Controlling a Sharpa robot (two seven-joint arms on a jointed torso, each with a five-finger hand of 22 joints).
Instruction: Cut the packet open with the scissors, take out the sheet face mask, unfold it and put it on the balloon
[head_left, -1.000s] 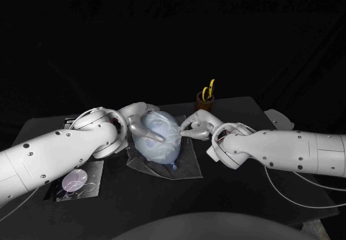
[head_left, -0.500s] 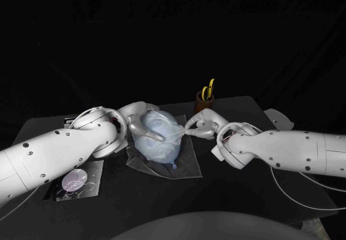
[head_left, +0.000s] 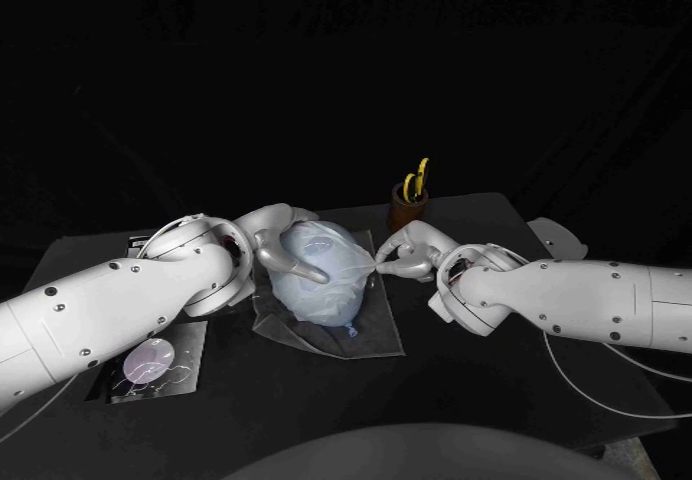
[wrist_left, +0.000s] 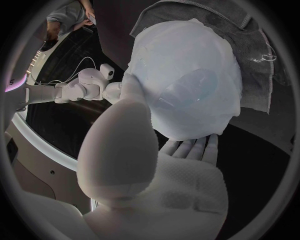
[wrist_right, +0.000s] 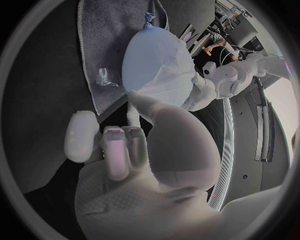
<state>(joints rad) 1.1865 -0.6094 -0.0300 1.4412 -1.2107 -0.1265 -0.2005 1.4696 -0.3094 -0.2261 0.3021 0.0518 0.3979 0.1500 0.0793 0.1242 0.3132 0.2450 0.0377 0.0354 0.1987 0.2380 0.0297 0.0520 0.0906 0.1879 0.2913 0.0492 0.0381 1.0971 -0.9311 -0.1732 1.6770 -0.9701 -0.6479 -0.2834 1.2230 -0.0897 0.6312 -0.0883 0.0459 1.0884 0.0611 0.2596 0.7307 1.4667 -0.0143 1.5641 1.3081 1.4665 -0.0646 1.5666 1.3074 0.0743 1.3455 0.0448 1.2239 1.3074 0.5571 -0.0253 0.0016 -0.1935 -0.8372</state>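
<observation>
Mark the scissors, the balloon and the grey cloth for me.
scissors (head_left: 418, 177), head view, on the yellow handles.
balloon (wrist_right: 147, 57), right wrist view, on the bare part near its knot.
grey cloth (head_left: 372, 335), head view, on its bare near corner.

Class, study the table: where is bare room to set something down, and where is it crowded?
Bare: the table's near strip, right of the packet, in front of the cloth; also the far corner right of the cup. Crowded: the middle, where the left hand holds the balloon and the right hand pinches the mask.
</observation>
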